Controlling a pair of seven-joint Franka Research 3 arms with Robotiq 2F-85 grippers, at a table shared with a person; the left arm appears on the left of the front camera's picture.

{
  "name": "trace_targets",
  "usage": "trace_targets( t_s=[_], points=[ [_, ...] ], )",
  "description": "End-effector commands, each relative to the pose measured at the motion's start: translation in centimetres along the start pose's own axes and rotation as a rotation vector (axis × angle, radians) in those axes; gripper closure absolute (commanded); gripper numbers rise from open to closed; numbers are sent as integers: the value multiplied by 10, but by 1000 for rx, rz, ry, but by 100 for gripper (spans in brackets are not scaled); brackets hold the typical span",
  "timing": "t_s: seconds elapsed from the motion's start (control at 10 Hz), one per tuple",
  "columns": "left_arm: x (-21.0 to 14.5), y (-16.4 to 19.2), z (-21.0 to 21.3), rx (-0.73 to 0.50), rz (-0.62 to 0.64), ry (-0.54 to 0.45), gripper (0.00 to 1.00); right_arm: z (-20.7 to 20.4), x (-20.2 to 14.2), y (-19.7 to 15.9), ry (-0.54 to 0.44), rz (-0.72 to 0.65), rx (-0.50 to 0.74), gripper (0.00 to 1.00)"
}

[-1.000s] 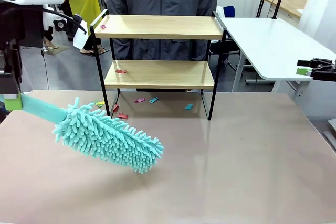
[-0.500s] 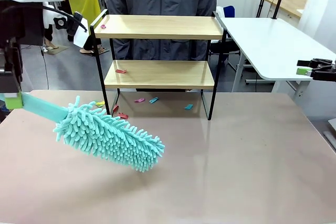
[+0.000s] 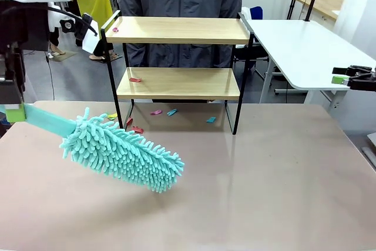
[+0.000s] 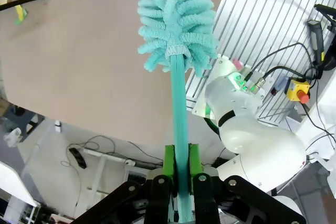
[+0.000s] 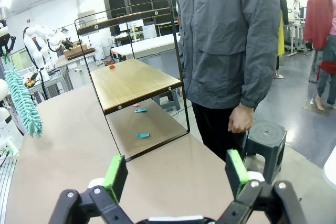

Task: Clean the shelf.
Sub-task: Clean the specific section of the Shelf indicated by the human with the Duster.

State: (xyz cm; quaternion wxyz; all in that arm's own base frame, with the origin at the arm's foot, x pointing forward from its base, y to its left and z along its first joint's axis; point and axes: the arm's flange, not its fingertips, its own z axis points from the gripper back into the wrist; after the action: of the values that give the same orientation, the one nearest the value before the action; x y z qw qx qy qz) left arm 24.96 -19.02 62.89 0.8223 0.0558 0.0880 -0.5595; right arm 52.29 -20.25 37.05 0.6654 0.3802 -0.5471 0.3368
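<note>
Shelf beyond left claw with duster

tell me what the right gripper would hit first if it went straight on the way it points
Most likely the shelf: the open right gripper points at its near end frame, with bare table before it. Depth is unclear.

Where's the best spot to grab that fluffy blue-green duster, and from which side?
By the thin flat handle, at its bare end, coming from behind, away from the fluffy head, which is soft and would squash. Jaws press its two flat faces, as the left gripper does now.
</note>
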Motion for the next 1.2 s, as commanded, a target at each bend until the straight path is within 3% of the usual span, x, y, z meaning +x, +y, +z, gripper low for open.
trace_targets(
  t_s=[0.0,1.1],
  points=[
    [0,-1,3,-4,10,-7,87,-1,4,1,-3,7,0,0],
    [0,-1,3,-4,10,-7,87,-1,4,1,-3,7,0,0]
  ],
)
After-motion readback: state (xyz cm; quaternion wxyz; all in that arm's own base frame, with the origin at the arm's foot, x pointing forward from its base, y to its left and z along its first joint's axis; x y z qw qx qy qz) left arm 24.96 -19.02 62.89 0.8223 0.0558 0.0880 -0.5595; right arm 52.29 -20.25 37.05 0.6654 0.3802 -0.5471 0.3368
